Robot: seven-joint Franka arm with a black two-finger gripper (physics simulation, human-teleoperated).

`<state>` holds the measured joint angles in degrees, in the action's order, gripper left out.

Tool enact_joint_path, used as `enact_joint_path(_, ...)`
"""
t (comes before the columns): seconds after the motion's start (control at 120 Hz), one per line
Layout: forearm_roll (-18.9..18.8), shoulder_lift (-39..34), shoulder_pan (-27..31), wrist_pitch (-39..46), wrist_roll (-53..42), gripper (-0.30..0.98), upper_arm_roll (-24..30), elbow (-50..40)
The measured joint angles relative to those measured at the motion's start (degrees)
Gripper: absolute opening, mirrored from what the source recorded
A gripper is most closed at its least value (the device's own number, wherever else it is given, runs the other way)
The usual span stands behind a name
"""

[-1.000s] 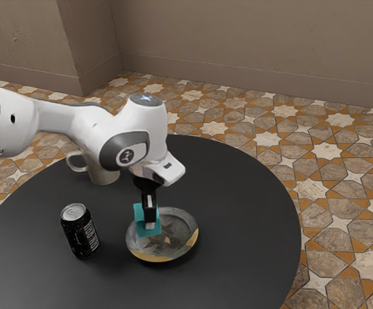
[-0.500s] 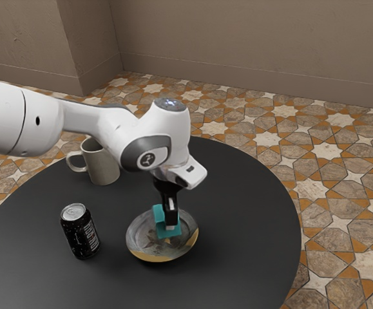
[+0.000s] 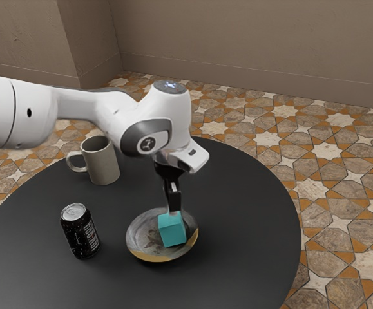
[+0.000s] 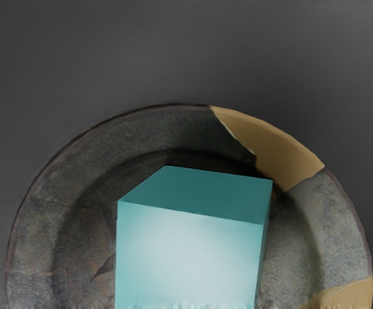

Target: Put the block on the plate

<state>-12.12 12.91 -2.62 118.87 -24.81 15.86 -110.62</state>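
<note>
The teal block sits within the plate, whose raised rim should keep it off the counter. The gripper is at its top, probably for release; I cannot tell its opening or grip.

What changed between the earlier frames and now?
The teal block moved toward the exterior view's right and now sits on the plate; the gripper, once around it, has risen above it, apparently letting go. Plate, black can and mug stayed put.
</note>
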Motion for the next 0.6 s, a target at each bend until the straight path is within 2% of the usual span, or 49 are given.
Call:
enact_joint_path(0.267,0.46,-1.77,0.61,-2.63,0.65,0.68,-0.67,2.09)
enact_joint_path(0.6,1.86,-2.88,0.94,-8.97,1.19,0.68,-0.74,12.33)
